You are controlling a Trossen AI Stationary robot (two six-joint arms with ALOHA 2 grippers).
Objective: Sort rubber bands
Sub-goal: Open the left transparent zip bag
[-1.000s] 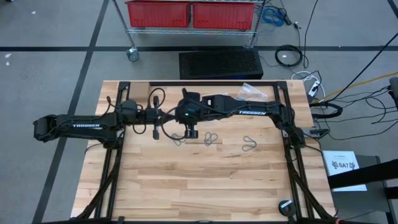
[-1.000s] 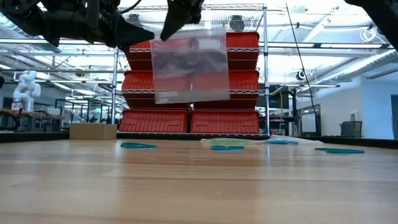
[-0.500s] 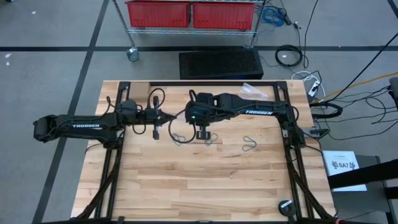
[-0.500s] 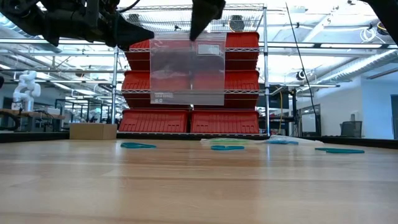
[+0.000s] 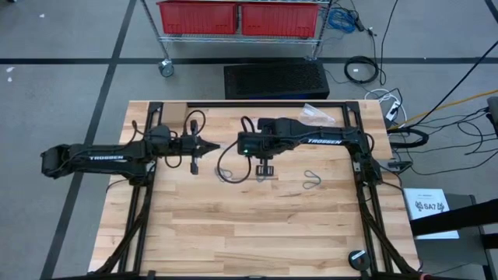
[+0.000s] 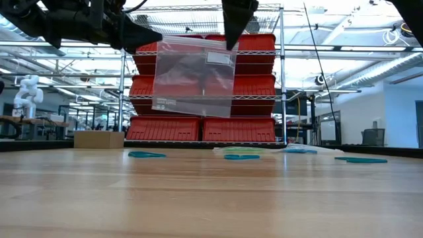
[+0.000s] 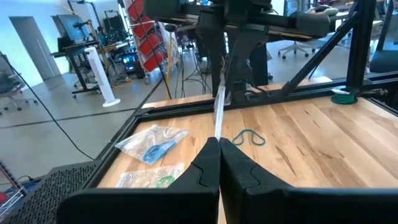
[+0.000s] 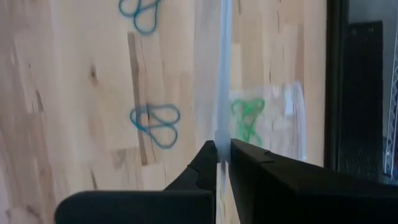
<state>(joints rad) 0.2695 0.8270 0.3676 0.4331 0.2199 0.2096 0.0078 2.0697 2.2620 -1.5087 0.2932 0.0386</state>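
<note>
A clear plastic bag (image 6: 195,76) hangs in the air over the middle of the table, below my right gripper (image 6: 236,41), which is shut on it and points steeply down. My left gripper (image 5: 212,146) is shut and level, its tips on the bag's upper left corner. Loose rubber bands lie flat on the wood: three teal ones (image 6: 147,155) (image 6: 241,157) (image 6: 360,159). My right gripper pinches the bag's top edge (image 8: 222,134) between its two fingers, at the upper corner (image 6: 228,51) nearer the table's right side. The fingers come from above, pointing down. The bag hangs clear of the table, flat and slightly slanted. My left gripper: its tips hold the bag's edge.
Two more clear bags lie near the table's far edge, one holding blue bands (image 7: 155,144), one green (image 7: 158,180). A black cable loop (image 5: 227,169) hangs from the right arm. Red bins on a wire rack (image 6: 205,125) stand beyond the table.
My right gripper has gone toward the table's right edge and tipped to point more steeply down, still shut on the bag. The bag has stayed nearly in place and now hangs slanted, held by both top corners.
</note>
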